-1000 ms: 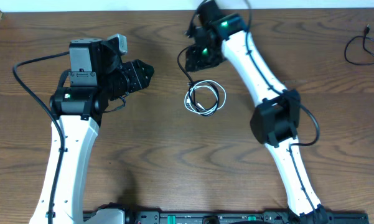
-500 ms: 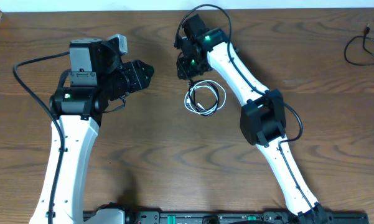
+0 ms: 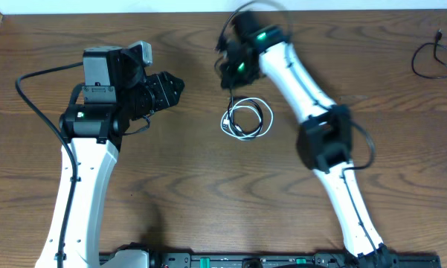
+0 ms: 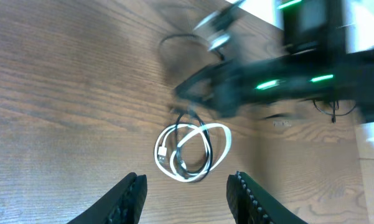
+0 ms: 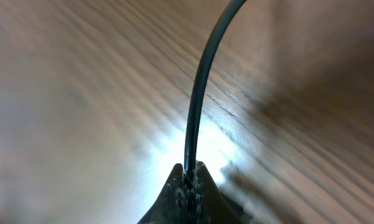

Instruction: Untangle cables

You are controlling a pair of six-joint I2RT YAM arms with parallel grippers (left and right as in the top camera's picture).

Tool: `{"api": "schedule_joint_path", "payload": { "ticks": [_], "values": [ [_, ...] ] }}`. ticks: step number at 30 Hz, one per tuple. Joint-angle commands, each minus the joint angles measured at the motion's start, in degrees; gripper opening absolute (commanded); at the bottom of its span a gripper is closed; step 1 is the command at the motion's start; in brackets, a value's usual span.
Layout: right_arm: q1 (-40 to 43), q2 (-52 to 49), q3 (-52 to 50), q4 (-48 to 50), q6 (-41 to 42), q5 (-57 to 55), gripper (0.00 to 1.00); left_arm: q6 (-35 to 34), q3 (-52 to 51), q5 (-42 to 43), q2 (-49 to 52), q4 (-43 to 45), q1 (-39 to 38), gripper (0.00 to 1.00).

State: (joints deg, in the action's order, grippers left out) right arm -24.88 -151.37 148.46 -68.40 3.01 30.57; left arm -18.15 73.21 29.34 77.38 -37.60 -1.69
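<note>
The white cable [image 3: 245, 117] and the black cable [image 3: 231, 95] lie coiled together in a small bundle at the table's middle; the bundle also shows in the left wrist view [image 4: 193, 152]. My right gripper [image 3: 234, 72] is just behind the bundle, shut on the black cable [image 5: 199, 93], whose free length runs up from the closed fingertips [image 5: 188, 180]. My left gripper [image 3: 172, 88] is open and empty, left of the bundle and pointing at it; its fingers [image 4: 127, 198] frame the coil from below in its wrist view.
Another black cable [image 3: 431, 56] lies at the table's far right edge. The wooden table [image 3: 178, 179] spreads around the bundle. The right arm's white links [image 3: 305, 82] cross above the table right of the bundle.
My right gripper has swung left and then back right behind the bundle, and has just closed on the black cable; it is motion-blurred now. The left arm has not moved. The coil looks much the same.
</note>
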Motion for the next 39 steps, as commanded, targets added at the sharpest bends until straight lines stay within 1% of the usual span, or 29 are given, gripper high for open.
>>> {"api": "schedule_joint_path", "payload": {
  "ticks": [1,2,3,4,6,8,12,14,19,25,29,33,35,39],
  "values": [
    [5.4,13.2,2.5,0.0,3.2,18.0,0.01,0.6,0.7,-0.5,0.0,-0.9,0.2,0.52],
    [6.3,14.7,2.5,0.0,3.2,21.3,0.01,0.6,0.7,-0.5,0.0,-1.2,0.1,0.54],
    [8.4,18.5,2.5,0.0,3.2,26.3,0.01,0.6,0.7,0.0,0.0,-2.0,0.1,0.59],
    [8.8,19.2,2.5,0.0,3.2,27.0,0.01,0.6,0.7,0.0,0.0,-2.2,0.0,0.60],
    [10.1,23.3,2.5,-0.2,5.6,27.2,0.01,0.6,0.7,0.2,0.0,-2.4,-1.0,0.66],
    [10.3,24.8,2.5,-0.7,7.6,26.9,0.01,0.9,0.7,0.2,0.0,-2.4,-2.3,0.69],
    [10.3,25.9,2.5,-1.1,9.0,25.6,0.01,2.0,0.4,0.2,0.1,-1.1,-6.2,0.80],
    [10.2,25.9,2.5,-2.0,9.9,21.9,0.01,2.0,0.2,0.2,0.2,0.3,-8.8,0.85],
    [10.3,25.9,2.5,-2.3,9.9,20.5,0.01,1.2,0.2,0.5,1.9,1.8,-12.5,0.86],
    [10.3,25.9,2.5,-2.9,9.8,20.4,0.01,3.0,0.1,5.0,8.7,3.9,-13.9,0.86],
    [10.7,25.9,2.5,-3.5,9.8,20.4,0.01,4.7,0.1,5.9,14.1,11.6,-13.9,0.84],
    [11.0,25.9,2.5,-3.9,9.8,20.4,0.01,5.7,0.2,7.5,19.0,18.5,-14.0,0.79],
    [11.3,25.9,2.5,-4.1,9.8,20.4,0.01,5.7,0.2,7.5,21.7,20.3,-14.0,0.76],
    [11.8,25.9,2.5,-4.7,9.8,20.4,0.01,4.9,0.2,7.5,24.5,23.1,-14.3,0.75]
  ]
}}
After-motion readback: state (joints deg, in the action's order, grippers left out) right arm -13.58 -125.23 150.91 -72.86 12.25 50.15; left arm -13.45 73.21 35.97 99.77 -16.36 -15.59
